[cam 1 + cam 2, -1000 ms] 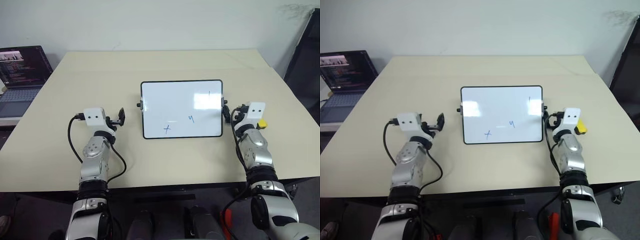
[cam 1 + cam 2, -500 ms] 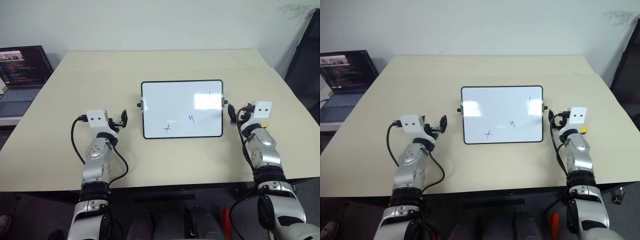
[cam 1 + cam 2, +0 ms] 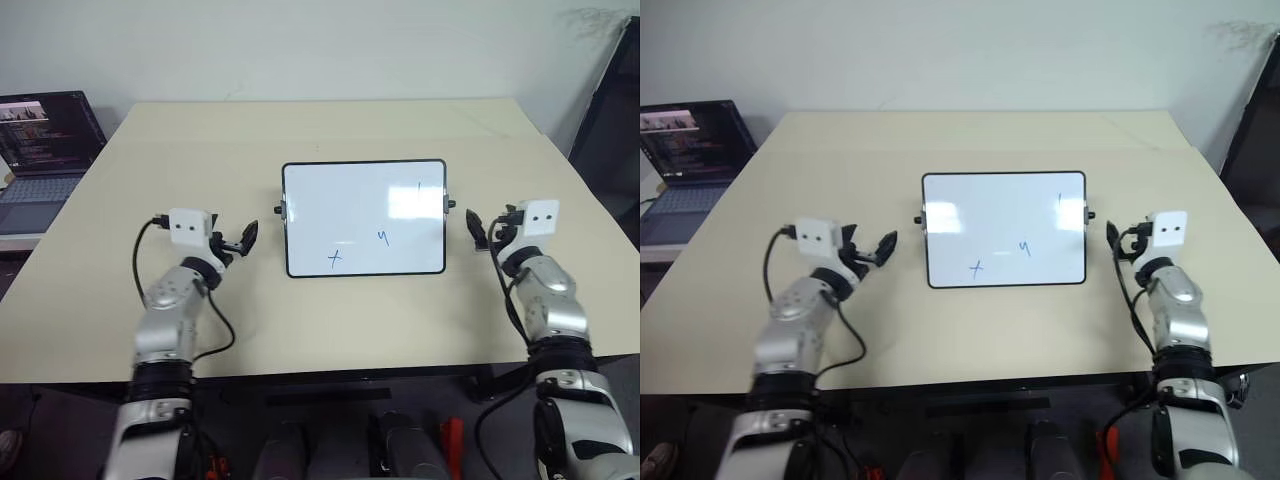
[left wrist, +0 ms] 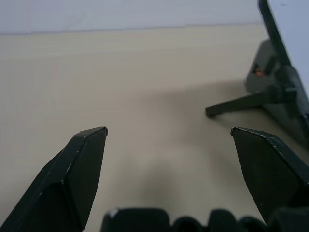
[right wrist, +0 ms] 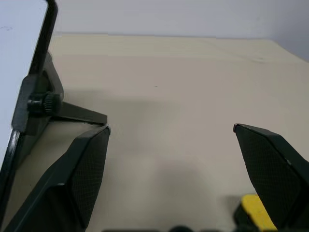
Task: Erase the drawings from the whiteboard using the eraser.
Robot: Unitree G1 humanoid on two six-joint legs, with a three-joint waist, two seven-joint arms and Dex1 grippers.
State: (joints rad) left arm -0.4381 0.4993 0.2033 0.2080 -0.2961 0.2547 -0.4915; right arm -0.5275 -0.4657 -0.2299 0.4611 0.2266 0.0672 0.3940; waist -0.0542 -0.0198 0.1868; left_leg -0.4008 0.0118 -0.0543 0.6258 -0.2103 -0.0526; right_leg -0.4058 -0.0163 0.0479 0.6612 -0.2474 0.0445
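Drawings [image 3: 378, 237] in blue marker sit untouched on the whiteboard [image 3: 350, 200] in the left eye view, so no erasing is done and the whole job, starting with picking up the eraser, is left; the board stands between the two pincers, with the left gripper [image 3: 246, 238] just off its one side and the right gripper [image 3: 477, 231] just off the other, neither touching it. Seen from the right eye, the table [image 3: 970, 140] carries the same layout, and a laptop [image 3: 690, 140] sits well beyond the left pincer. Looking along the left wrist, both fingers are spread wide on nothing. Through the right wrist view the jaws also stand wide and empty, and the eraser [image 5: 255, 215] lies close beside one finger.
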